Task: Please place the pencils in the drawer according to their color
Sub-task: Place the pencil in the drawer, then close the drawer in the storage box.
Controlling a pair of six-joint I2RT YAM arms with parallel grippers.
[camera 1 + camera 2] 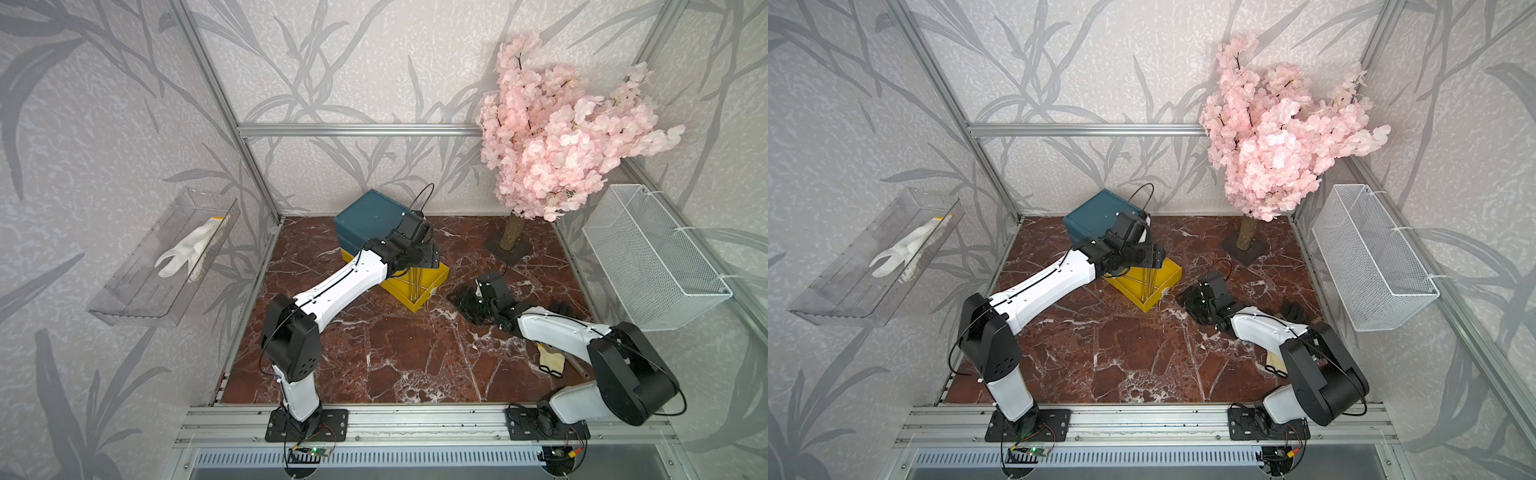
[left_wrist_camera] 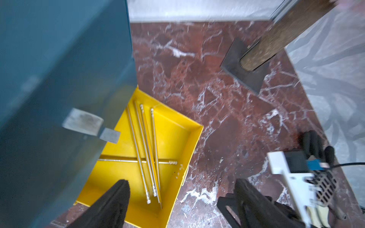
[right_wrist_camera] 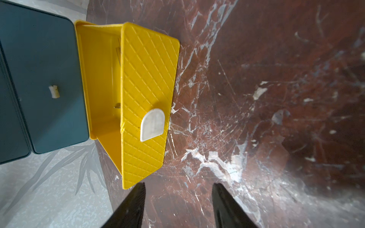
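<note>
Status: drawer (image 1: 365, 216) sits at the back of the marble table (image 1: 374, 353), both teal tiers shut, bottom yellow tier (image 2: 177, 138) pulled out toward the front. Five yellow pencils (image 2: 138, 160) lie inside it, four roughly parallel and one across them. No other pencils visible in any view. Left gripper (image 2: 181, 181) hangs over the open yellow tier, jaws wide apart, nothing between them. Right gripper (image 3: 178, 184) is low over the table just in front of the tier's front wall, near its white pull tab (image 3: 152, 124), jaws apart, empty, touching nothing.
</note>
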